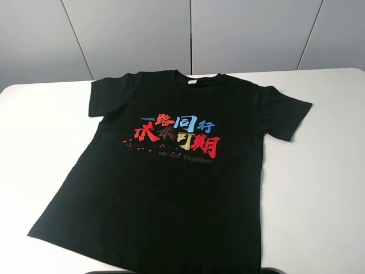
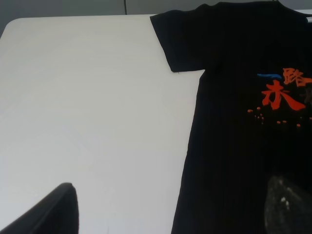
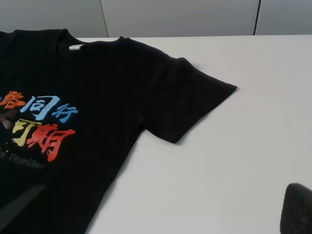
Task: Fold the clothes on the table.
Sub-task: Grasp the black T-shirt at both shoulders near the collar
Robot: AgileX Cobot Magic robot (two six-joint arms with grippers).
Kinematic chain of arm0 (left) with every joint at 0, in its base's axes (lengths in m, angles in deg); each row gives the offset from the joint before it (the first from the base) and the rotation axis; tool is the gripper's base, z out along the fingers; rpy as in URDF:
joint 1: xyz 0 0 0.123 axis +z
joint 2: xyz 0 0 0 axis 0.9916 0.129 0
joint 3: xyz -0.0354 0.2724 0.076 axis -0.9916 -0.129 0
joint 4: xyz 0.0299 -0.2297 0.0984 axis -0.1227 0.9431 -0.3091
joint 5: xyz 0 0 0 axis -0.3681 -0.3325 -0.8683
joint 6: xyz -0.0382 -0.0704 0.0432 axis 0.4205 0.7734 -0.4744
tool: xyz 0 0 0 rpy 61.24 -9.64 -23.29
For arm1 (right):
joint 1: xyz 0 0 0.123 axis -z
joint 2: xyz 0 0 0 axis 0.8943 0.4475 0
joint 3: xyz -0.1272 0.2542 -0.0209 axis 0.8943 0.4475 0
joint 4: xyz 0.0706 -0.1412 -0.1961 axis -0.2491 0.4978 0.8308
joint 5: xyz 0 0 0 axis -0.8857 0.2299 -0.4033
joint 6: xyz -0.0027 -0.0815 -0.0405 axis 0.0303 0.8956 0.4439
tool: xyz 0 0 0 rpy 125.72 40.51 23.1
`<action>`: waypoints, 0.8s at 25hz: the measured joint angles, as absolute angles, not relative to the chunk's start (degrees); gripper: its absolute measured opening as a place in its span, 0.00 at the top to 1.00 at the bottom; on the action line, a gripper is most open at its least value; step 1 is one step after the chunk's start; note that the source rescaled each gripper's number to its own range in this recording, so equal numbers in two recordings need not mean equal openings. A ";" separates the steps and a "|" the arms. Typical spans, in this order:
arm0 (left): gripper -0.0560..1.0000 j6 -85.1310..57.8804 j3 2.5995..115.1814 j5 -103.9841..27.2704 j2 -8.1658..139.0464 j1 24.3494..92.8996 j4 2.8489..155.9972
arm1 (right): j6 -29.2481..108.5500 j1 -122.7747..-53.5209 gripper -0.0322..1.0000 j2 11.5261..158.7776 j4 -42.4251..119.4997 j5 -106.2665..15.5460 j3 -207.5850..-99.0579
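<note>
The black T-shirt point(image 1: 171, 194) lay flat, print up, on the white table point(image 1: 331, 171), while the left gripper point(image 2: 175, 195) and right gripper point(image 3: 161, 195) stood wide open holding nothing, so a pinch catching only one layer risked a bunched, crooked fold.

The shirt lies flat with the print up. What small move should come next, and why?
Probably lower the left gripper to the left sleeve and the right gripper to the right sleeve, ready to pinch. The T-shirt lies spread flat on the table, and both open grippers hold nothing, so folding likely starts there.
</note>
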State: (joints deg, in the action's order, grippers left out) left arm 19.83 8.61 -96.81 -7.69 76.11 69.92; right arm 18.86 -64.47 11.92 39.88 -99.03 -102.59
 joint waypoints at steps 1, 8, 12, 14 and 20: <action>0.01 19.83 8.61 -96.81 -7.69 76.11 69.92 | 18.86 -64.47 0.00 11.92 39.88 -99.03 -102.59; 0.01 19.83 8.61 -96.81 -7.69 76.11 69.92 | 18.86 -64.47 0.00 11.92 39.88 -99.03 -102.59; 0.01 19.87 8.61 -96.81 -7.69 76.11 69.80 | 18.86 -64.47 0.00 11.92 39.88 -99.03 -102.59; 0.01 19.87 8.61 -96.81 -7.69 76.11 69.80 | 18.86 -64.47 0.00 11.92 39.88 -99.03 -102.59; 0.01 19.87 8.61 -96.81 -7.69 76.11 69.80 | 18.86 -64.47 0.00 11.92 39.88 -99.03 -102.59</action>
State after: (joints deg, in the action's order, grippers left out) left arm 19.87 8.61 -96.81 -7.69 76.11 69.80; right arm 18.86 -64.47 11.92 39.88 -99.03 -102.59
